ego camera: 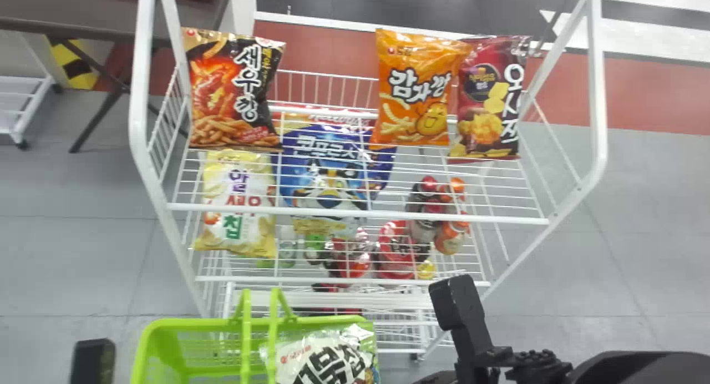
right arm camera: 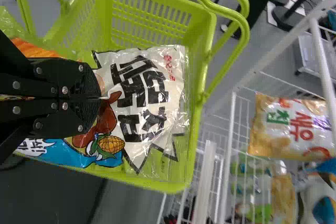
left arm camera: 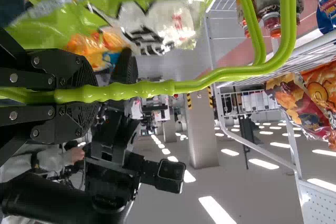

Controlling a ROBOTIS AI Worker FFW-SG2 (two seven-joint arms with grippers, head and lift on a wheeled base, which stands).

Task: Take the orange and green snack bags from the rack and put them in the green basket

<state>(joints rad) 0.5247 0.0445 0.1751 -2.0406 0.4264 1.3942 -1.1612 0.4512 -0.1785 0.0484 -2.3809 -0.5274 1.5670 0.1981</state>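
Grey floor (ego camera: 638,206) underlies the rack (ego camera: 355,213); right gripper (right arm camera: 100,98) pinches the green snack bag (right arm camera: 152,93) at the basket (ego camera: 194,323); left gripper (left arm camera: 94,95) clamps the handle (left arm camera: 152,88); racked orange snack bag (ego camera: 413,90) should handle light, slippery, crushable; grip its top seal.

Pictured in vivid orange with white lettering and a yellow potato figure on the orange snack bag (ego camera: 416,90), and in black with white lettering and fiery orange on the shrimp snack bag (ego camera: 258,87). Seen in lime green with slotted sides on the basket (right arm camera: 207,56), in white with bold black lettering on the corn bag (right arm camera: 142,93), in bright blue on the cereal bag (ego camera: 333,167), in white on the wire rack (ego camera: 355,213), and in gray with a brick-red band on the floor (ego camera: 638,206).
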